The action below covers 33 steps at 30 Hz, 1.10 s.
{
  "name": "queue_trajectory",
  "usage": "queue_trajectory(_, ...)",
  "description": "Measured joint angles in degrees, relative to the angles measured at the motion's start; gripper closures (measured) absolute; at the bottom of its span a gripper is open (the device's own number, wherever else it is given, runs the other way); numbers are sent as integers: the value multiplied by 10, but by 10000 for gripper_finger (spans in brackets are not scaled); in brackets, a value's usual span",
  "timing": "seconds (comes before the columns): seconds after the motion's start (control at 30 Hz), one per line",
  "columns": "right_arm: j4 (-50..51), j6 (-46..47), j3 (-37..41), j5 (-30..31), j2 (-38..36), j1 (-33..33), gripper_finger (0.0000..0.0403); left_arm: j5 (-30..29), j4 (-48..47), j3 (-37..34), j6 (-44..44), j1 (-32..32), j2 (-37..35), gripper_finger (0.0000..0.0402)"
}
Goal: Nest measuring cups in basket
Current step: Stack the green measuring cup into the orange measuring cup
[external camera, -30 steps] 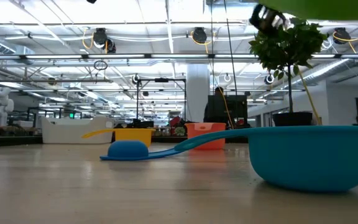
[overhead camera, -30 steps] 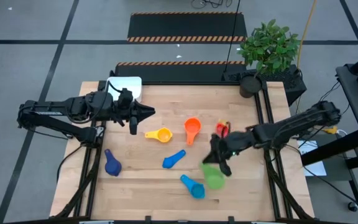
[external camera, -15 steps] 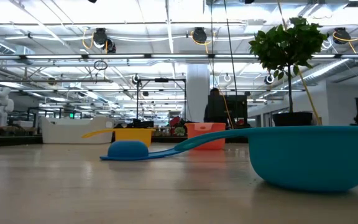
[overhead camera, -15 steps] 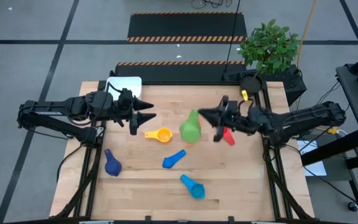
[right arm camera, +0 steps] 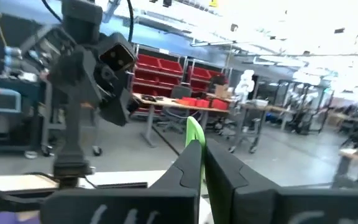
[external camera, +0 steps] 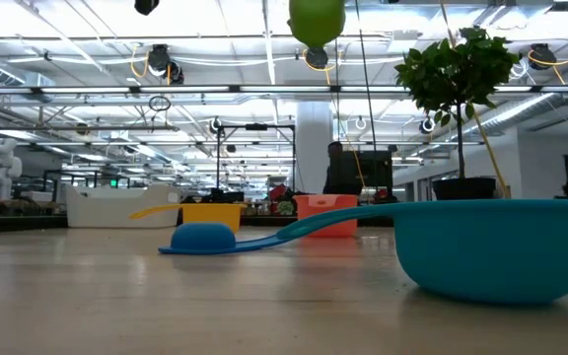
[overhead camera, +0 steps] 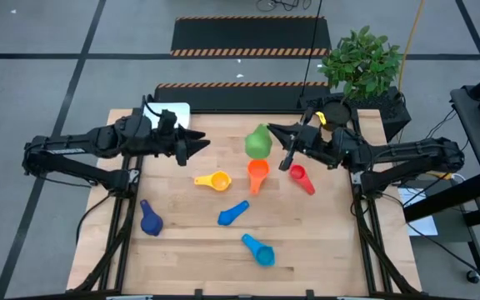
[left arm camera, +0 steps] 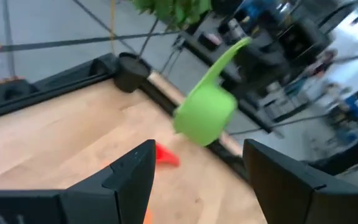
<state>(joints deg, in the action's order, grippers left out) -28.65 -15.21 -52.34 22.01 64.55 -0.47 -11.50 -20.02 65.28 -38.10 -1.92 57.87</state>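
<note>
a: the right gripper (overhead camera: 278,136) is clamped tight on the handle of the green cup (overhead camera: 258,142) and holds it in the air over the far middle of the table, between the two arms. in the right wrist view you can see the green handle pinched between the dark fingers (right arm camera: 185,169).

b: and the left gripper (overhead camera: 197,144)?

a: its fingers are spread apart and carry nothing. it sits near the far left of the table, just beside the basket (overhead camera: 172,112), pointing toward the green cup. in its own wrist view the cup hangs in the gap ahead of the two fingers, untouched. my guess is a handover, but that is only a guess.

b: so how much is done?

a: very little, as far as i can see. the basket stands at the far left corner, partly hidden by the left arm, and i can't make out any cup in it. nothing looks nested yet. one cup is lifted; the rest lie loose on the wood.

b: count them.

a: seven cups, one basket. one green, in the air. one yellow cup (overhead camera: 216,180) and one orange cup (overhead camera: 257,174) mid-table, the orange just under the green. one red cup (overhead camera: 300,177) to the right of the orange. one dark blue cup (overhead camera: 150,219) near the left edge. two lighter blue: one light blue cup (overhead camera: 232,213) in the middle, another light blue cup (overhead camera: 259,249) nearer the front edge. all six still need picking up, plus the green one placed.
</note>
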Motion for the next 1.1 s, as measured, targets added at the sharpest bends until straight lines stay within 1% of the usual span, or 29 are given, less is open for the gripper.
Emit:
queue_trajectory(0.13,0,-8,0,-46,0,-16,403,30,93,1,5,0,19,157)
queue_trajectory(0.23,3,-6,-2,-73,0,-19,403,42,141,6,20,3,53,157)
queue_trajectory(0.3,2,-5,-5,-86,0,-19,403,42,150,26,66,11,85,157)
queue_trajectory(0.43,4,13,-5,-107,-4,-22,403,42,151,88,190,28,160,157)
queue_trajectory(0.53,1,26,-5,-124,-6,-26,403,29,166,135,240,24,210,156)
queue_trajectory(0.63,2,41,-5,-148,-7,-31,403,26,172,175,246,8,254,143)
queue_trajectory(0.73,2,55,-5,-164,-9,-36,403,26,172,196,250,-6,288,119)
queue_trajectory(0.83,1,62,-5,-163,-11,-38,403,35,182,206,249,-18,304,96)
queue_trajectory(0.9,5,63,-5,-163,-15,-41,403,43,182,207,247,-24,305,87)
queue_trajectory(1.0,2,76,-5,-164,-19,-46,403,44,178,205,245,-28,304,89)
queue_trajectory(1.1,2,85,-5,-164,-21,-51,403,44,161,204,248,-32,305,106)
